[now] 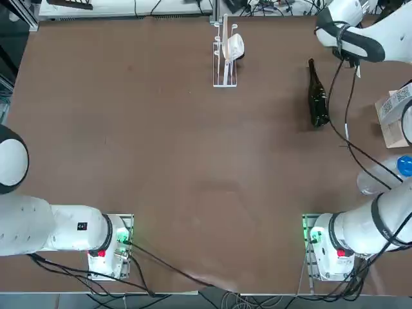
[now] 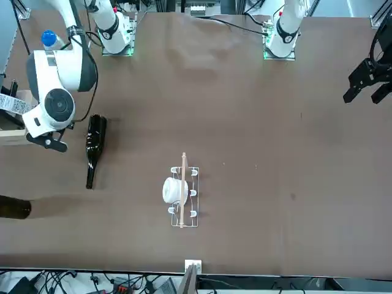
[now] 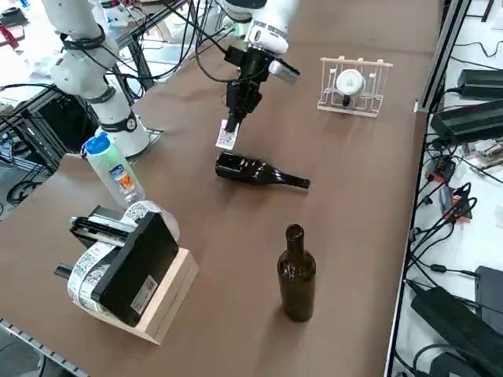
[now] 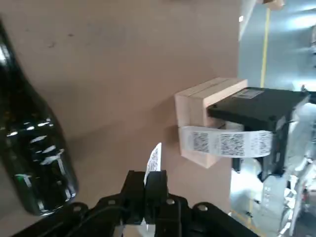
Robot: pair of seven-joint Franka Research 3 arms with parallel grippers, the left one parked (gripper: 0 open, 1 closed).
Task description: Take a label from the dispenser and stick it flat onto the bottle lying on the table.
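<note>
The right gripper (image 3: 233, 118) is clamped on the label (image 3: 226, 137), which hangs as a small white slip from its fingertips; in the wrist view the two fingers (image 4: 148, 190) stand pressed together with the label (image 4: 153, 160) pinched edge-on between them. So the first half of the job looks done: the label is off the dispenser (image 3: 130, 271) and in hand. The dispenser, with its printed strip curling out, sits well behind the gripper toward the table's near corner in the side view, beside a clear bottle with a blue cap (image 3: 114, 169). The bottle (image 3: 255, 172) lies on its side just below and slightly ahead of the gripper, not touched by it; the label hangs above the table beside the bottle's fat end, clear of the glass. What remains, by my reading, is the harder half: bring the label over the bottle's body, lay it sticky side down, and press it flat before letting go. A second, upright bottle (image 3: 296, 273) stands farther off and plays no part.
</note>
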